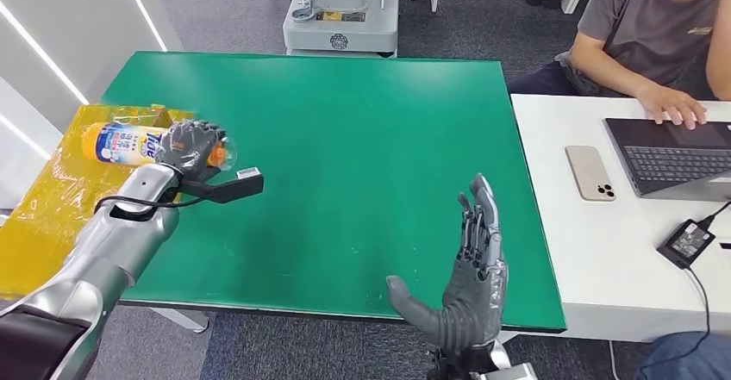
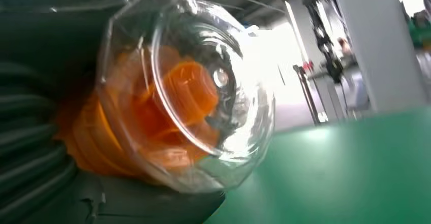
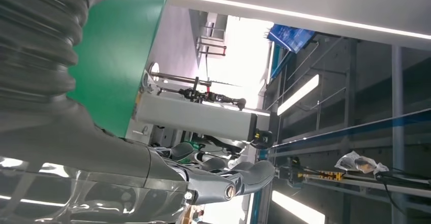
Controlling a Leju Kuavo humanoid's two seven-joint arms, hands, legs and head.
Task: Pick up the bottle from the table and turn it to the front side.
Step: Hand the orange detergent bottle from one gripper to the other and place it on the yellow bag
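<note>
In the head view, the bottle (image 1: 129, 142) is held lying on its side at the left edge of the green bench (image 1: 362, 165), over a yellow sheet (image 1: 52, 190); it is gripped near its capped end by the left hand (image 1: 191, 147), whose fingers are wrapped around it. The right hand (image 1: 465, 285) is seen at the near edge, fingers spread apart and holding nothing. At a white desk to the right, a person (image 1: 646, 35), a laptop (image 1: 672, 156) and a phone (image 1: 590, 173) are seen. In the left wrist view, the bottle's clear cap (image 2: 203, 92) over an orange top is seen close up above the bench. In the right wrist view, the right hand's fingers (image 3: 239, 178) are extended, with nothing between them.
</note>
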